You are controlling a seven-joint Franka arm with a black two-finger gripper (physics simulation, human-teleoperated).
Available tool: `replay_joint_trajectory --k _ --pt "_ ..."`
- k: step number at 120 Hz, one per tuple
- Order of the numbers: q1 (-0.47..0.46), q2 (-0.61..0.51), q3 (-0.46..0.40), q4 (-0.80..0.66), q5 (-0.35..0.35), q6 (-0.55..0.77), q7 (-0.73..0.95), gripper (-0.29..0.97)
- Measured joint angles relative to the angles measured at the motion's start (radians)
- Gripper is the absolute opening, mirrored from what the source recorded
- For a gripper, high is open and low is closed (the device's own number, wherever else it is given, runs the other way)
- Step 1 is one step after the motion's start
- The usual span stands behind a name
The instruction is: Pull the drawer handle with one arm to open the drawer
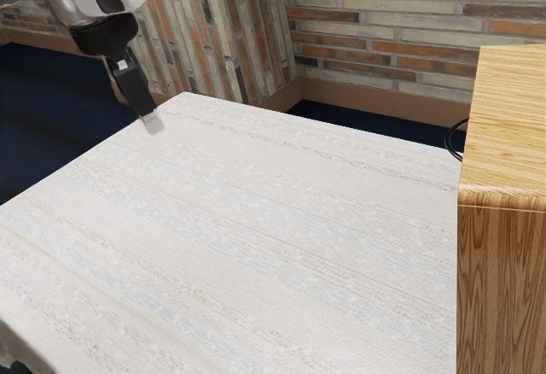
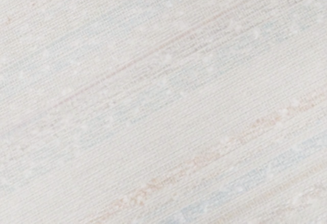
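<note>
Brick walls [image 1: 384, 15] stand behind a white table [image 1: 256, 246]. Over its far corner hangs the gripper [image 1: 152, 123]; open or closed, nobody can tell. The black drawer handle [image 1: 451, 140] peeks out beside the cabinet [image 1: 503, 135] at the table's right edge, well apart. Coming in crooked, the gripper could bump the wood and miss.

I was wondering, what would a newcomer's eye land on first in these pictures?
The wide pale table dominates the exterior view. At that view's right edge stands a wooden cabinet, a thin black handle curving out from its side. The arm's black pincer hangs above the table's far corner at upper left, far from the cabinet.
</note>
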Motion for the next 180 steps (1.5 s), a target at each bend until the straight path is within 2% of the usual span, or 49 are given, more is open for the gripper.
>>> replay_joint_trajectory --k 26,57,63,73,87,107,112,123,138,159,180 --pt "0.003 0.116 -0.004 0.006 -0.010 0.001 0.065 0.68" --pt "-0.068 0.114 -0.007 0.013 -0.018 0.009 0.028 0.68" --pt "-0.089 0.119 -0.013 0.038 -0.062 0.024 0.009 0.68" --pt "-0.123 0.128 -0.002 0.054 -0.200 0.057 -0.022 0.68" --pt "-0.112 0.159 0.002 0.056 -0.321 0.119 -0.116 0.68" --pt "-0.099 0.171 0.001 0.047 -0.388 0.188 -0.263 0.68" --pt "-0.119 0.169 -0.001 0.045 -0.389 0.203 -0.303 0.68" --pt "-0.191 0.169 -0.008 0.054 -0.318 0.228 -0.411 0.68" --pt "-0.245 0.181 -0.025 0.062 -0.273 0.254 -0.539 0.68" --pt "-0.306 0.201 -0.043 0.062 -0.250 0.316 -0.677 0.68" --pt "-0.304 0.218 -0.053 0.059 -0.256 0.368 -0.801 0.68"
